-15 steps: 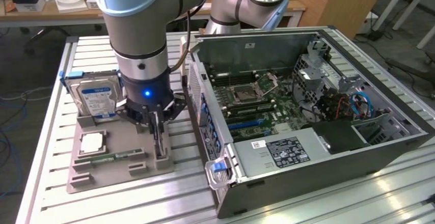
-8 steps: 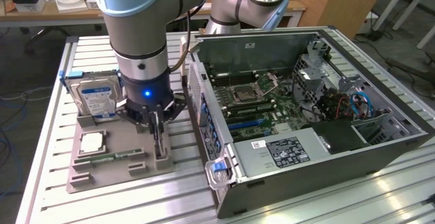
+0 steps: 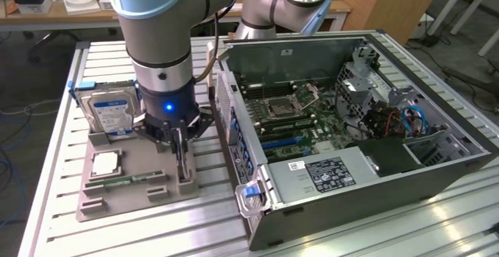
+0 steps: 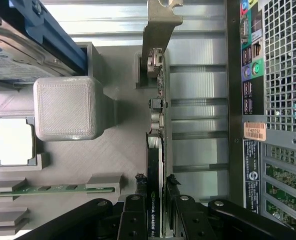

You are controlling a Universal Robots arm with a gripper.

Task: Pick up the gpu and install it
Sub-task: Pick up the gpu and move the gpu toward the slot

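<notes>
The gpu (image 4: 155, 150), a thin black card seen edge-on with a silvery end bracket (image 4: 160, 25), stands on its edge in the grey holder tray (image 4: 112, 160). My gripper (image 4: 156, 181) reaches straight down over it. One black finger presses each face of the card, so the gripper is shut on it. In the exterior view the gripper (image 3: 182, 152) hangs over the holder tray (image 3: 132, 201), just to the exterior view's left of the open computer case (image 3: 351, 122). The gpu (image 3: 184, 172) shows there as a slim dark upright strip between the fingers.
On the same tray sit a blue-labelled hard drive (image 3: 109, 111), a processor chip (image 3: 105, 163) and a green memory stick (image 3: 125, 181). A grey printed block (image 4: 67, 107) stands beside the card. The case's perforated rear panel (image 4: 283, 100) is close by.
</notes>
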